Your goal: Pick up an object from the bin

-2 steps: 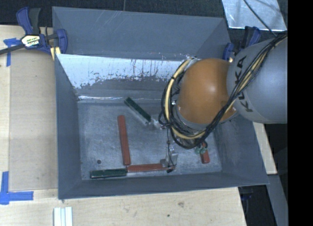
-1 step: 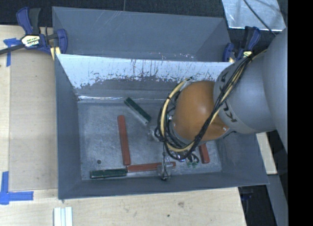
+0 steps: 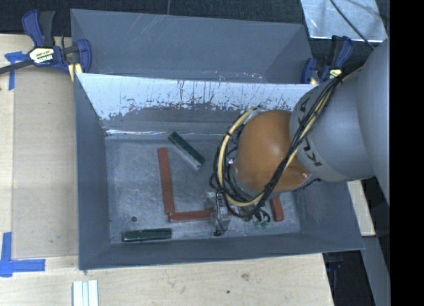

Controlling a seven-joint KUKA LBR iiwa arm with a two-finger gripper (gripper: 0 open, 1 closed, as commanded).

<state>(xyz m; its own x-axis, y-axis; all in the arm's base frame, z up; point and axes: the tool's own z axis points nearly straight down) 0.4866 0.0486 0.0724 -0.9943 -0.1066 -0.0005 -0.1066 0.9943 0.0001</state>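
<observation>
My gripper [image 3: 218, 222] reaches down to the bin floor near the front, just right of centre, under the orange wrist cover. Its tip sits at the right end of a short brown-red bar [image 3: 190, 216] that lies flat along the front. That bar meets a longer brown-red bar [image 3: 165, 182] running back from it, making an L. A dark green stick [image 3: 146, 235] lies by the front wall to the left. Another dark green and grey stick [image 3: 186, 149] lies slanted toward the back. A brown-red piece [image 3: 277, 208] shows right of the gripper.
The arm and its orange cover with yellow and black cables hang over the right half of the bin floor. A small dark speck [image 3: 134, 218] lies on the floor at the left. The bin walls slope steeply inward.
</observation>
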